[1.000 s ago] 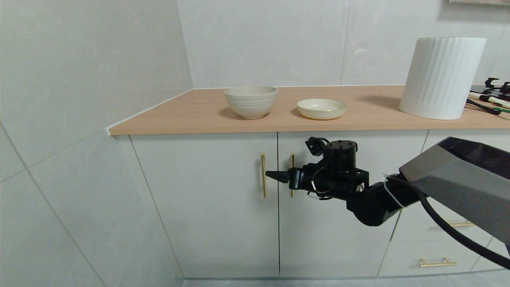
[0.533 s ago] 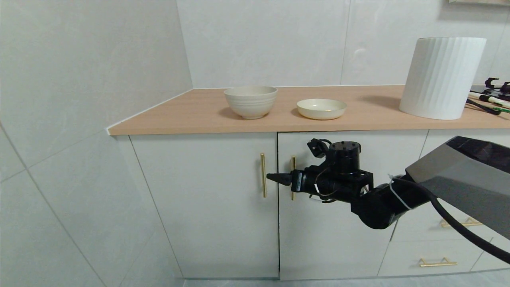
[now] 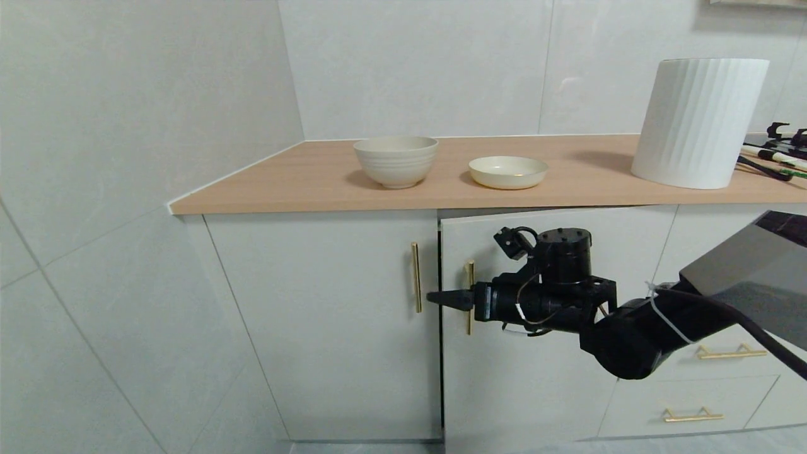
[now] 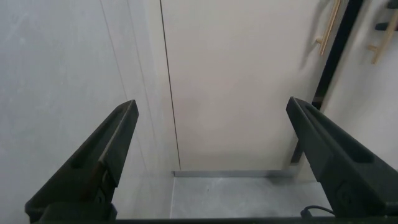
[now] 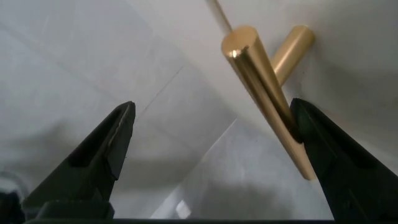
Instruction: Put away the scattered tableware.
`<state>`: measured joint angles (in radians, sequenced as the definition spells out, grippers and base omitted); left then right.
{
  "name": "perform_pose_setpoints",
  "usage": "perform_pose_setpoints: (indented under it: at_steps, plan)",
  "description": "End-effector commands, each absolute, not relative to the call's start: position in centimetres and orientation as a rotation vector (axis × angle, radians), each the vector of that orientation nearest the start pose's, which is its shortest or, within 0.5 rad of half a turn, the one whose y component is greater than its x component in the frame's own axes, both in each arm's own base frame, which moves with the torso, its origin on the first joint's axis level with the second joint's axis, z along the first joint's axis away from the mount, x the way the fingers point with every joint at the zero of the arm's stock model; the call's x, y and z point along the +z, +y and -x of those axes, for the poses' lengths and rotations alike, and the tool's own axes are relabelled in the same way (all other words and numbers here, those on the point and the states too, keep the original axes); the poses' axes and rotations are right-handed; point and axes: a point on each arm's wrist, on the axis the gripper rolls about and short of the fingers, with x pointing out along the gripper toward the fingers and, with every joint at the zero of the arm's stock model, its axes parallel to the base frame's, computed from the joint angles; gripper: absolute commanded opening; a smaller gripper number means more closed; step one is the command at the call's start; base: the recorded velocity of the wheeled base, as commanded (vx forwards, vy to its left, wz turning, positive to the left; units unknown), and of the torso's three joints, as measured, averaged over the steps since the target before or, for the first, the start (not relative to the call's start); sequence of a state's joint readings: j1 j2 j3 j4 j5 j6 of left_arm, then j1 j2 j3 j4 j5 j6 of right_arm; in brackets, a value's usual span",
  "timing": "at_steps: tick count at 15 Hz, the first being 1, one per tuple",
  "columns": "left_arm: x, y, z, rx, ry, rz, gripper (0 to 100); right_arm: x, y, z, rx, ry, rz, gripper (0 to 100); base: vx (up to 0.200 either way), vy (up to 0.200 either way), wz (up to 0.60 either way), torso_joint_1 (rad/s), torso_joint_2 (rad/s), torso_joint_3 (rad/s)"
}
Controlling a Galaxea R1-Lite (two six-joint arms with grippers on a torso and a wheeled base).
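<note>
A beige ribbed bowl (image 3: 396,161) and a shallow cream plate (image 3: 508,171) stand side by side on the wooden counter (image 3: 302,183). Below them my right gripper (image 3: 441,297) is at the gold handle (image 3: 470,296) of the right cabinet door (image 3: 542,378), which stands slightly ajar with a dark gap at its top and left edge. In the right wrist view the right gripper (image 5: 217,155) is open and the handle (image 5: 267,93) lies between the fingers, against one of them. My left gripper (image 4: 211,155) is open and holds nothing, low down facing the left cabinet door (image 4: 236,81).
A tall white ribbed container (image 3: 696,123) stands at the counter's right, with pens and tools (image 3: 778,157) beyond it. The left door's gold handle (image 3: 416,277) is close beside the right gripper. Drawers with gold pulls (image 3: 692,415) sit lower right. A tiled wall runs along the left.
The right gripper has drawn back with the handle, and the right cabinet door has swung from closed to slightly ajar.
</note>
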<state>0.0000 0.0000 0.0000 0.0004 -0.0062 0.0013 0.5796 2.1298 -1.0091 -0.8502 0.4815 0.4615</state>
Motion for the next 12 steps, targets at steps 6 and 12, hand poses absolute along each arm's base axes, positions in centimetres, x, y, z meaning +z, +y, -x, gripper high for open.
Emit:
perform_pose_setpoints:
  at_steps: [6, 12]
  plan:
    - [7.5, 0.0, 2.3, -0.006, 0.000, -0.002, 100, 12.9, 20.9, -26.4, 1.084, 0.561, -0.387, 100, 0.000, 0.000, 0.00, 0.000, 0.00, 0.000]
    - [7.5, 0.0, 2.3, -0.006, 0.002, -0.002, 100, 12.5, 18.8, -23.2, 1.150, 0.619, -0.374, 100, 0.000, 0.000, 0.00, 0.000, 0.00, 0.000]
